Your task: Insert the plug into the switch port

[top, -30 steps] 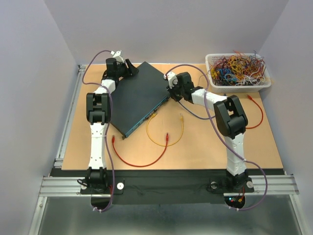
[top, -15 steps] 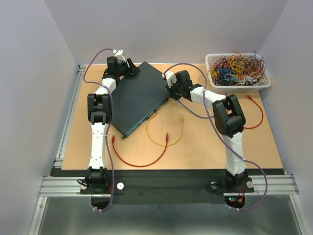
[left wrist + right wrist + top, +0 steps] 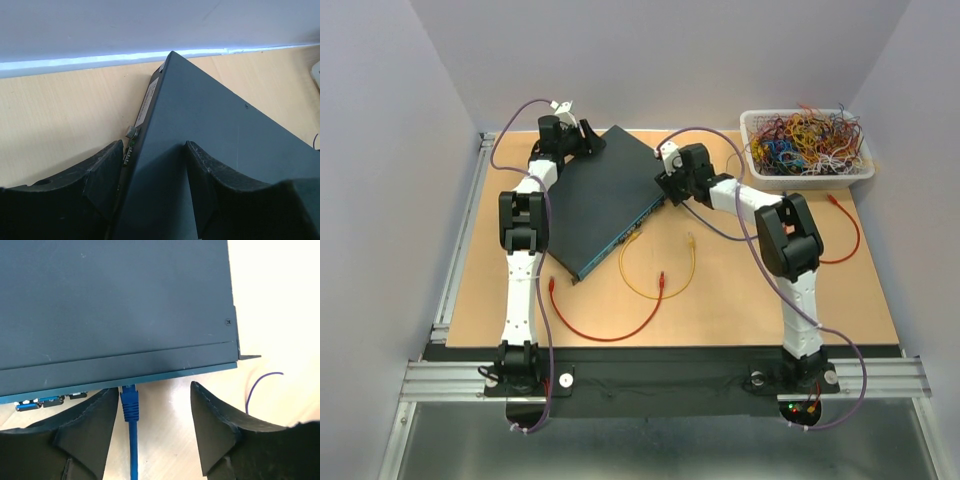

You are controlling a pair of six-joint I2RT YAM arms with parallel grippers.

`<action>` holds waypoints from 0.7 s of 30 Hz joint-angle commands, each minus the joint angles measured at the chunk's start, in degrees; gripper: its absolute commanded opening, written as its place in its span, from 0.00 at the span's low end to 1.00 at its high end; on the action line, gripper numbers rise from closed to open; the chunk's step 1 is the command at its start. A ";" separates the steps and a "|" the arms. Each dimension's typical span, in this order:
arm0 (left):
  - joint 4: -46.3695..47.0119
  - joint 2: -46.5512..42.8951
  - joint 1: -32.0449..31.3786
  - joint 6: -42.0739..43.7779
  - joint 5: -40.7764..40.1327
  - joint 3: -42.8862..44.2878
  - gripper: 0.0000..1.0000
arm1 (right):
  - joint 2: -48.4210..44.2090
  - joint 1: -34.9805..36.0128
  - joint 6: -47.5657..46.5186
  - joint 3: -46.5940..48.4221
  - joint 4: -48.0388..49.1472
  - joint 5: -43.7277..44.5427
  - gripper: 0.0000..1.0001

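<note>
The dark teal box [image 3: 605,200] lies at an angle at the back of the table. In the right wrist view a blue plug [image 3: 129,403] sits with its tip in a port [image 3: 128,388] on the box's front face [image 3: 150,375], its blue cable running toward the camera. My right gripper [image 3: 155,412] is open. Its left finger [image 3: 95,420] is close beside the plug and its right finger is well clear. My left gripper [image 3: 154,172] is closed on the box's far corner [image 3: 170,55]. One finger is beside the box's side face and the other is over its top.
A white mesh basket [image 3: 807,145] of coloured wires stands at the back right. A yellow cable [image 3: 655,290], a red cable [image 3: 605,330] and a second red cable [image 3: 848,240] lie on the wooden table. A thin purple wire [image 3: 260,382] lies right of my right gripper.
My right gripper has shifted slightly toward the back left along the box's edge. My left gripper has barely moved.
</note>
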 commanded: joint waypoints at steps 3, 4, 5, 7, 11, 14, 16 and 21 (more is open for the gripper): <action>-7.04 1.40 -6.60 -2.22 7.86 0.66 0.62 | -11.90 1.62 3.28 -6.31 16.75 -0.41 0.68; -7.04 1.32 -6.60 -2.30 7.69 1.01 0.62 | -13.30 1.62 4.24 -9.20 17.10 -0.23 0.69; -6.95 1.58 -6.60 -2.31 7.77 1.27 0.62 | -16.19 1.62 5.64 -10.88 17.28 0.55 0.70; -6.86 1.76 -6.60 -2.30 8.30 1.54 0.62 | -19.02 1.62 7.49 -13.70 17.72 1.61 0.71; -6.86 1.49 -6.86 -2.04 7.87 1.19 0.62 | -25.79 1.62 16.09 -20.64 18.07 6.61 0.75; -7.65 0.35 -7.74 -0.99 7.25 0.22 0.62 | -29.48 1.71 25.58 -26.00 17.54 6.10 0.77; -7.83 -0.35 -8.44 -0.55 7.42 0.22 0.62 | -31.24 1.79 30.94 -30.05 17.54 3.12 0.78; -9.41 0.17 -11.52 0.68 7.77 1.36 0.62 | -32.83 3.38 34.48 -34.89 16.41 3.99 0.78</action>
